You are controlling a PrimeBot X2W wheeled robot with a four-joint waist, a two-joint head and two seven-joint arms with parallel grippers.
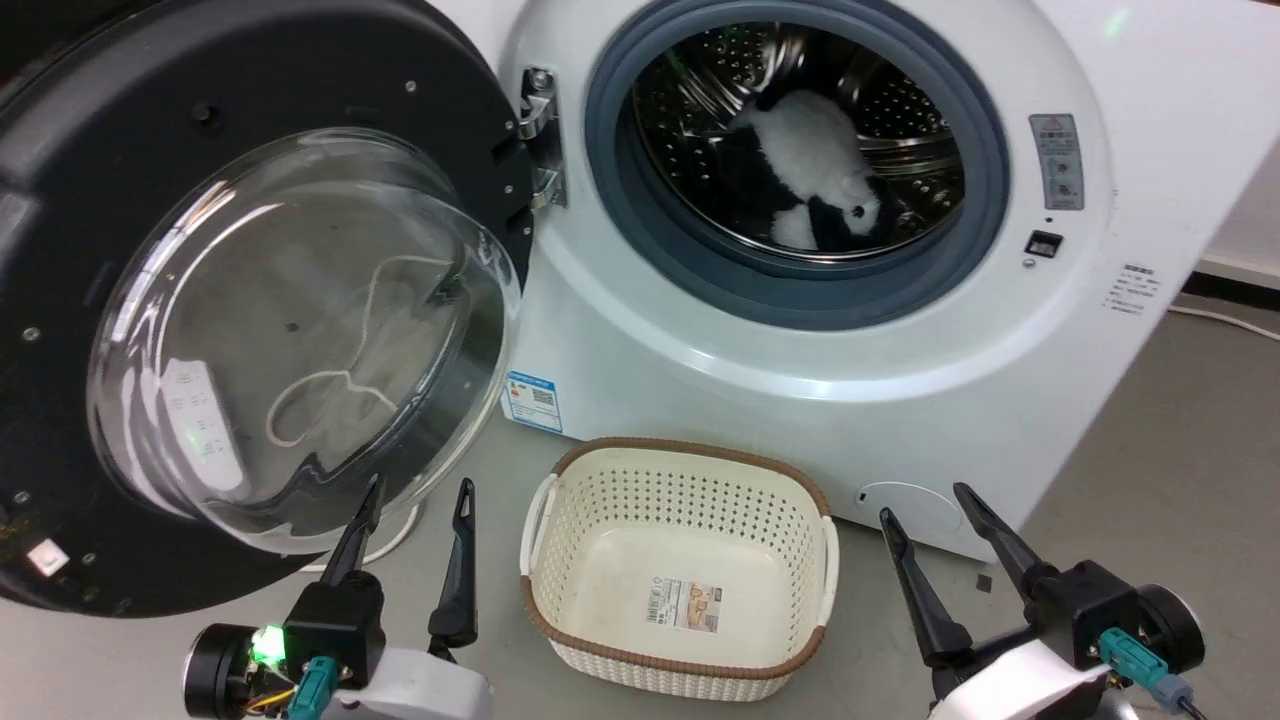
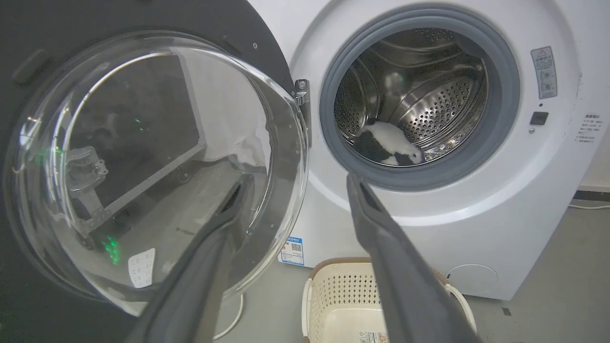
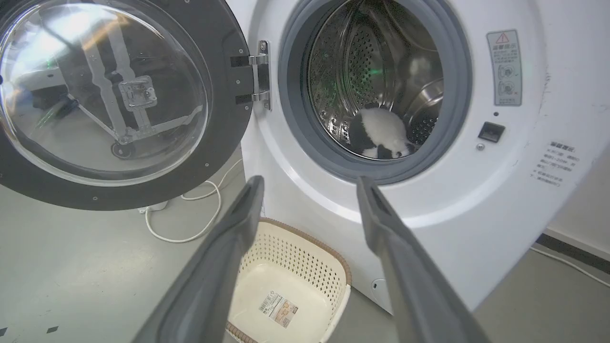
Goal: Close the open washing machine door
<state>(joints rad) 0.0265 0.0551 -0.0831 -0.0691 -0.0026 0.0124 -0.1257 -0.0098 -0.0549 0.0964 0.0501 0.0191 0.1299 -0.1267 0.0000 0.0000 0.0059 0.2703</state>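
The washing machine door (image 1: pixel 300 330) hangs wide open to the left of the white machine, its black rim and bulging glass bowl facing me; its metal hinge (image 1: pixel 540 140) joins it to the front panel. The door also fills the left of the left wrist view (image 2: pixel 143 162) and the upper left of the right wrist view (image 3: pixel 109 95). My left gripper (image 1: pixel 420 495) is open just below the glass bowl, one fingertip over its lower edge. My right gripper (image 1: pixel 925 500) is open low at the right, in front of the machine's base. Both hold nothing.
The grey-ringed drum opening (image 1: pixel 795 160) holds a black-and-white plush toy (image 1: pixel 815 170). A cream perforated basket (image 1: pixel 680 570) with a brown rim stands on the grey floor between my grippers. A white cable (image 3: pixel 190 224) lies on the floor under the door.
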